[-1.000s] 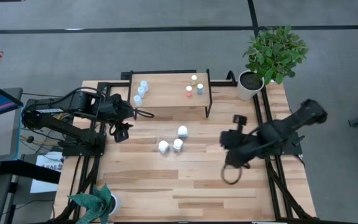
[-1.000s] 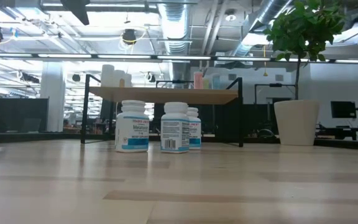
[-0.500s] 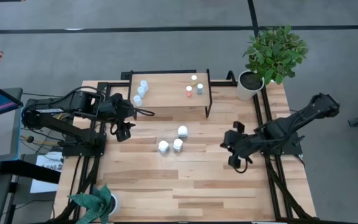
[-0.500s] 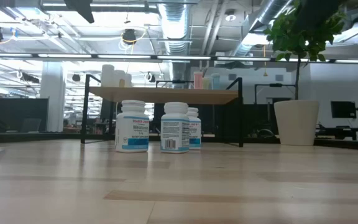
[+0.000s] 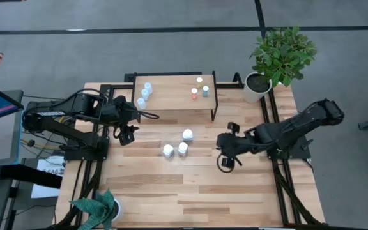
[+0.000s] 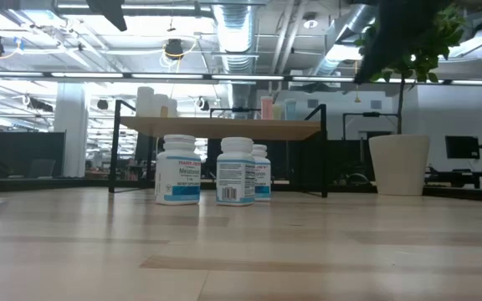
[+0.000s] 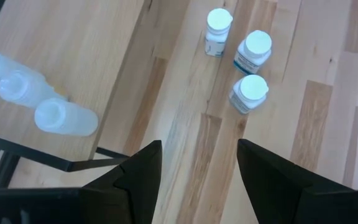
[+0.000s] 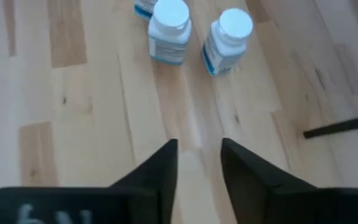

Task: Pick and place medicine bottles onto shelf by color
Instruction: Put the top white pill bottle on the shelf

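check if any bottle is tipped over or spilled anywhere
Nothing stands out. The three white bottles stand upright on the table, capped, and the bottles on the shelf stand upright too. Nothing is spilled.

Colour key for your scene. At centre of the high view you see three white bottles [image 5: 178,145]; the low view shows their white caps and white labels with blue print [image 6: 178,171]. The shelf [image 5: 174,102] is light wood on black legs. At its upper left stand pale bluish bottles [image 5: 144,93]; at its right, one reddish [image 5: 194,93], one greenish [image 5: 205,91], one pale [image 5: 199,81]. The worktop [image 5: 190,191] shows light planks with darker streaks. Upper right: green plant [image 5: 283,52], white pot [image 5: 255,89].
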### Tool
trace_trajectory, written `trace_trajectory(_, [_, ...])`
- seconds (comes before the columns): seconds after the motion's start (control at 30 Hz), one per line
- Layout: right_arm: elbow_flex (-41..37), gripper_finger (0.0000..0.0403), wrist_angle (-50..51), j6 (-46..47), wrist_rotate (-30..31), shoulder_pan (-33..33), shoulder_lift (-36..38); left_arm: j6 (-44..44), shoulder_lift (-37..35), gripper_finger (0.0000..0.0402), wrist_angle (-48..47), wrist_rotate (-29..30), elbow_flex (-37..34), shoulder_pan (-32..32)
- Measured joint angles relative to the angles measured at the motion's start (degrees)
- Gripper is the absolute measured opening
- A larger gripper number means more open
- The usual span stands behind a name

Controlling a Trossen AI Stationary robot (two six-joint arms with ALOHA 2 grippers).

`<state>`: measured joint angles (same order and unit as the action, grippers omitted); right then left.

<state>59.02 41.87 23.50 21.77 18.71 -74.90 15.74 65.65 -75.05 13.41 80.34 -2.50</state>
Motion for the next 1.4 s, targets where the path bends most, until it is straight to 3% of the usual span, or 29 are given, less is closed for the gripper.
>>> trace_trajectory(0.27, [0.1, 0.0209, -7.1, -6.5, -1.3, -0.9, -1.0, 0.0, 0.0, 0.0197, 0.0, 0.1, 0.0, 0.0])
trace_trajectory(0.43, [0.1, 0.0214, -12.0, -4.3, -0.9, -1.9, -3.6, 0.0, 0.0, 0.0197, 0.0, 0.1, 0.0, 0.0])
trace_trajectory(0.7, [0.0, 0.0214, -16.3, -11.5, -1.0, -7.3, -11.3, 0.0, 0.0, 0.0197, 0.0, 0.1, 0.0, 0.0])
trace_trajectory(0.9, [0.1, 0.0242, -21.3, -19.2, -4.1, -10.4, -12.6, 0.0, 0.0, 0.0197, 0.0, 0.1, 0.0, 0.0])
trace_trajectory(1.2, [0.3, 0.0294, -23.4, -19.5, -5.2, -14.6, -14.3, 0.0, 0.0, 0.0197, 0.0, 0.1, 0.0, 0.0])
trace_trajectory(1.4, [2.1, 0.0304, -23.0, -23.0, -5.6, -17.0, -18.1, 0.1, 0.4, 0.0197, 0.0, 0.8, 0.0, 0.0])
